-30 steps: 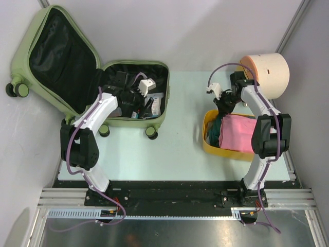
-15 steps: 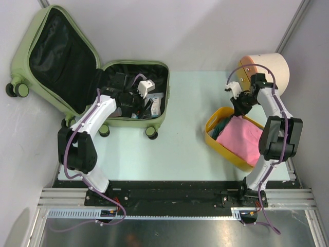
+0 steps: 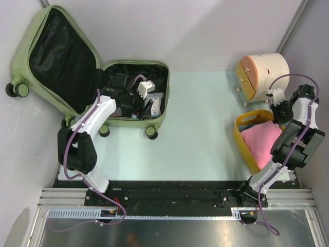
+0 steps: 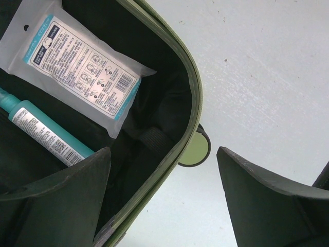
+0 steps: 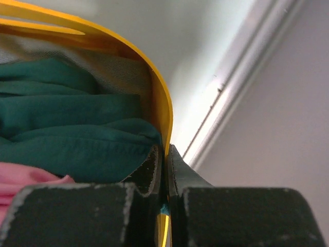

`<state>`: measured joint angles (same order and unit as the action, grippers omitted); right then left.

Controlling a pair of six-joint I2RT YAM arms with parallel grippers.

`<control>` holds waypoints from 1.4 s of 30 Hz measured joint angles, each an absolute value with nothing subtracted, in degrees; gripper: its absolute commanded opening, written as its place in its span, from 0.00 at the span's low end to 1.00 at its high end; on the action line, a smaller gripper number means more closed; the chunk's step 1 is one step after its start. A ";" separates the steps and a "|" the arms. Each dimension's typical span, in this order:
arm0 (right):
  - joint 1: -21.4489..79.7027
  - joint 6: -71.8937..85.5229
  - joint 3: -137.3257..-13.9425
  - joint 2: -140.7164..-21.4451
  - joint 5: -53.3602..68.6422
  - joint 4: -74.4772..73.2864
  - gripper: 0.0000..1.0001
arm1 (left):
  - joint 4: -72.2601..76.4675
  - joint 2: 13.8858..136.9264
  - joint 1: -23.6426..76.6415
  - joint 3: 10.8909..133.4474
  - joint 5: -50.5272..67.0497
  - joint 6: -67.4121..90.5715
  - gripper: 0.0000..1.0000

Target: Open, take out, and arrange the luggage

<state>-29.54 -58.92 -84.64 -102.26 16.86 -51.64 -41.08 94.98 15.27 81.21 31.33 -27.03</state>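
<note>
The luggage, a pale sage-green suitcase (image 3: 160,119), lies open at the back left of the table with its lid (image 3: 31,38) propped up. Its black-lined base holds a wipes packet (image 4: 82,67) and a teal tube (image 4: 46,136). My left gripper (image 3: 141,104) hangs over that base, near its front rim (image 4: 191,87). In the left wrist view the left gripper (image 4: 163,154) is open and holds nothing. My right gripper (image 3: 280,116) is at the right edge of the table. In the right wrist view the right gripper (image 5: 164,149) is shut on the yellow basket's rim (image 5: 163,110).
The yellow basket (image 3: 241,135) holds a pink cloth (image 3: 262,141) and a green cloth (image 5: 77,123). A cream drum (image 3: 264,74) stands at the back right, just behind the basket. A suitcase wheel (image 4: 195,150) sits by the rim. The right wall is close to the right arm.
The right gripper closed on the basket's rim and dragged the basket to the table's right edge, turning it. The left arm has barely moved.
</note>
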 measured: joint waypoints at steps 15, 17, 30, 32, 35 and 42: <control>-30.81 -53.98 -88.09 -100.82 10.20 -44.05 0.68 | -41.08 95.26 15.27 81.71 31.35 -27.00 0.89; -30.04 -51.70 -90.74 -99.72 11.77 -44.62 0.69 | -41.08 95.26 15.27 81.87 31.35 -27.03 0.89; -17.65 -24.38 -106.17 -100.40 22.92 -37.58 0.76 | -41.04 97.38 15.27 84.47 31.68 -26.96 0.89; -16.32 -21.43 -107.33 -102.69 21.63 -35.88 0.76 | -41.04 97.38 15.27 84.55 31.68 -26.96 0.89; -15.29 -18.50 -108.75 -106.30 19.84 -34.35 0.77 | -41.04 97.38 15.27 84.55 31.66 -26.94 0.89; -15.73 -15.38 -111.35 -110.06 17.30 -33.39 0.84 | -41.04 97.38 15.27 84.55 31.66 -26.76 0.89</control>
<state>-15.73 -15.38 -111.35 -110.06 17.30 -33.39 -41.04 97.38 15.27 84.55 31.66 -26.76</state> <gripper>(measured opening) 0.794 0.892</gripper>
